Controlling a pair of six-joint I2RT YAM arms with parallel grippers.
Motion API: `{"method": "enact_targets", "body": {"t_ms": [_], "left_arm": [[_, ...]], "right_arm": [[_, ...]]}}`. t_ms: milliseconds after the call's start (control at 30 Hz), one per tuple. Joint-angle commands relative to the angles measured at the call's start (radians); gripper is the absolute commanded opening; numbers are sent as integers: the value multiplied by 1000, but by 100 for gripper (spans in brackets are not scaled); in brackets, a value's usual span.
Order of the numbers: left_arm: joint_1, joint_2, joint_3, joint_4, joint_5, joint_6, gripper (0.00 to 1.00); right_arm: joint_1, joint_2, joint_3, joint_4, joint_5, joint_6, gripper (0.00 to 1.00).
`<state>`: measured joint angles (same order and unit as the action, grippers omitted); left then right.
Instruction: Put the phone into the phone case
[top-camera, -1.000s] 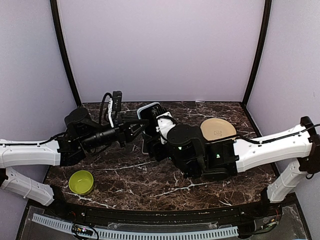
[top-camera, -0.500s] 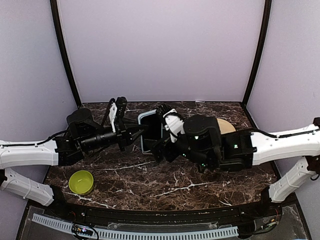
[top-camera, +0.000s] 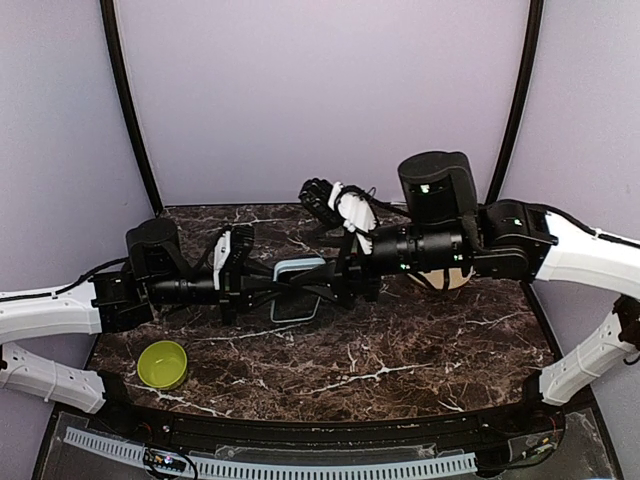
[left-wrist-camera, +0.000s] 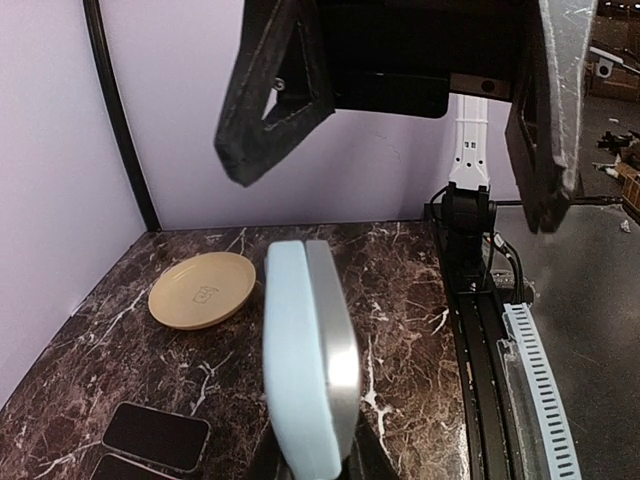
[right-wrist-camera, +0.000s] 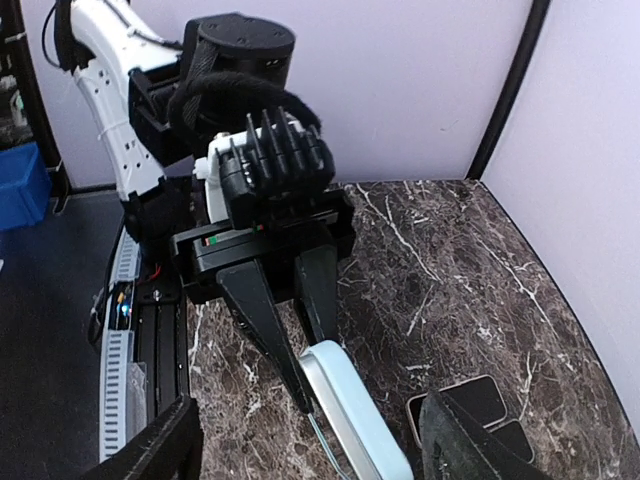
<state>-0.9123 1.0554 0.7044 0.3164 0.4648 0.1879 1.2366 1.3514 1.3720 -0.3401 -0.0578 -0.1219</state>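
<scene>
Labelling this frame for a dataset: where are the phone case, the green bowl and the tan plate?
phone case (left-wrist-camera: 290, 370), left wrist view, its light-blue back.
green bowl (top-camera: 163, 363), top external view, its inside.
tan plate (left-wrist-camera: 202, 290), left wrist view, its centre.

A dark brown marble tabletop (top-camera: 400, 340) with white veins. A lime-green bowl (top-camera: 163, 364) sits near its front left corner, a tan plate (left-wrist-camera: 202, 290) lies at the right, and two dark flat rectangles (left-wrist-camera: 155, 436) lie side by side near the plate.

The left gripper (left-wrist-camera: 312, 466) clamped the pale blue phone case (left-wrist-camera: 308, 370) edge-on; a tan plate (left-wrist-camera: 202, 290) lay near the counter's (left-wrist-camera: 405, 300) corner.
</scene>
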Motion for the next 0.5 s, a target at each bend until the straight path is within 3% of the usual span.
{"method": "enact_targets", "body": {"t_ms": [0,233,467], "left_arm": [[-6,-17,64,12,26,54,0],[-12,-15,66,3,44,59,0],[-14,-21,65,-1,76,67,0]], "right_arm": [[-3,89,109,-150,-80,-98,72],[-5,131,134,-146,-64,-139,54],[-18,164,135,-146,-54,-151,54]]}}
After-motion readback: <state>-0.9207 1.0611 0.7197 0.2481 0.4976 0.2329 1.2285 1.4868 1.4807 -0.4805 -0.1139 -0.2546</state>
